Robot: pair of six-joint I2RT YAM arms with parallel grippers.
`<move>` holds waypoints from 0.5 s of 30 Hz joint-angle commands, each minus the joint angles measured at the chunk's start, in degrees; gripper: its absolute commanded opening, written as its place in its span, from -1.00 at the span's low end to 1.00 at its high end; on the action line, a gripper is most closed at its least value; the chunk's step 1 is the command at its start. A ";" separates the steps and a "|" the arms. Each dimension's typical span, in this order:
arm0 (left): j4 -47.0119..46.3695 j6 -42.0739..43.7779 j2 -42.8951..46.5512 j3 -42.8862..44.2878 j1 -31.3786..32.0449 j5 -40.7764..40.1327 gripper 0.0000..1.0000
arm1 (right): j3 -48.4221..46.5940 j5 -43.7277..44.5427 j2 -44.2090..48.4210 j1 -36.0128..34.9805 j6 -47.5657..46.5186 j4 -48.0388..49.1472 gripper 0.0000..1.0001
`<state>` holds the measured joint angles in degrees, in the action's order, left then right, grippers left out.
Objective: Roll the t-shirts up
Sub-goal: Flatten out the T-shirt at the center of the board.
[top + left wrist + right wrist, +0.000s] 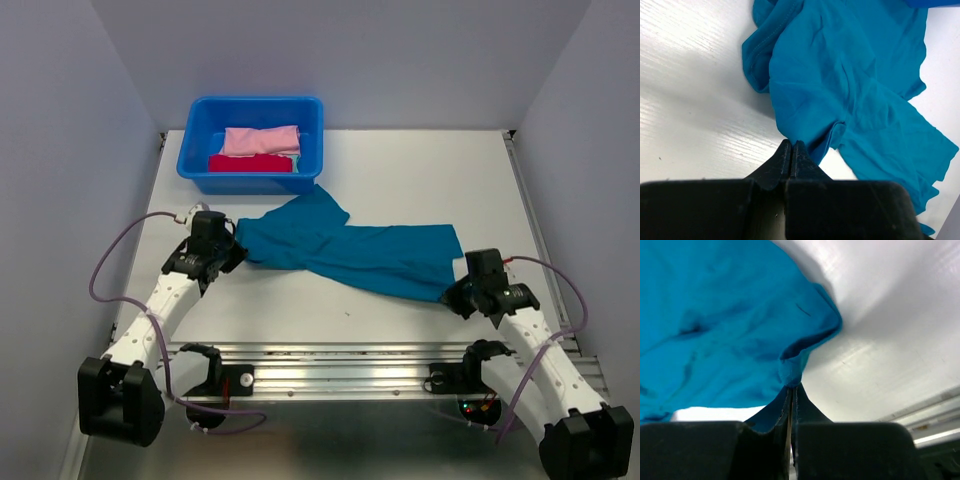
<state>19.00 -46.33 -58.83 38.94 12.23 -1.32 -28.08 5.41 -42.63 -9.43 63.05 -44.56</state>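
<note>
A teal t-shirt (350, 250) lies stretched across the white worktop (420, 180). The left end effector (232, 252) is clamped on its left edge, the right end effector (455, 290) on its right corner. Pink (262, 140) and red (250, 163) shirts sit in a blue tub (200, 165) behind.

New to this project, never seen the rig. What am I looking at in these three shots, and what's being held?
Two small robot arms are bolted at the near edge of a white table. The overhead picture comes from a fixed camera above and behind them. The other two come from cameras on each wrist, looking past that arm's own black fingers.

A teal t-shirt lies crumpled across the table. The left gripper is shut on one end of it, and the right gripper is shut on the other end.

At the far side stands a blue tub holding a pink bundle and a red bundle.
</note>
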 commanded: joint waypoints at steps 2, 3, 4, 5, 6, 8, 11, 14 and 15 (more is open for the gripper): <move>0.24 0.89 2.93 0.00 -0.54 -0.53 -1.00 | 0.83 -7.14 -3.51 0.29 1.56 -8.52 -0.92; 0.16 0.89 2.84 0.00 -0.54 -0.26 -1.00 | 1.00 -8.04 -3.77 0.29 1.38 -9.14 -0.77; 0.16 0.89 2.67 0.08 -0.54 -0.09 -1.00 | 1.00 -8.31 -3.95 0.29 1.46 -9.93 -0.60; 0.16 0.89 2.58 0.00 -0.54 0.09 -1.00 | 0.74 -8.48 -3.86 0.29 1.38 -10.55 -0.43; -0.02 0.80 2.40 -0.09 -0.54 0.27 -1.00 | 0.31 -8.14 -3.08 0.29 1.29 -11.34 0.01; -0.20 0.62 2.40 -0.62 -0.54 0.18 -1.00 | -1.09 -6.74 -2.02 0.29 1.64 -11.96 0.23; -0.46 0.71 2.23 -0.53 -0.54 0.18 -1.00 | -1.89 -5.76 -0.79 0.29 2.52 -11.17 0.30; -0.28 1.32 1.79 -0.09 -0.54 0.18 -1.00 | -0.05 -5.67 -0.26 0.29 3.40 -8.35 0.30; -0.28 1.59 1.70 0.08 -0.54 0.27 -1.00 | 1.52 -5.67 0.26 0.29 4.44 -6.88 0.29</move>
<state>19.31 -46.24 -57.32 38.94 11.88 -0.93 -27.38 -0.69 -43.55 -9.43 64.95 -53.89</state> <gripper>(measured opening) 0.037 0.647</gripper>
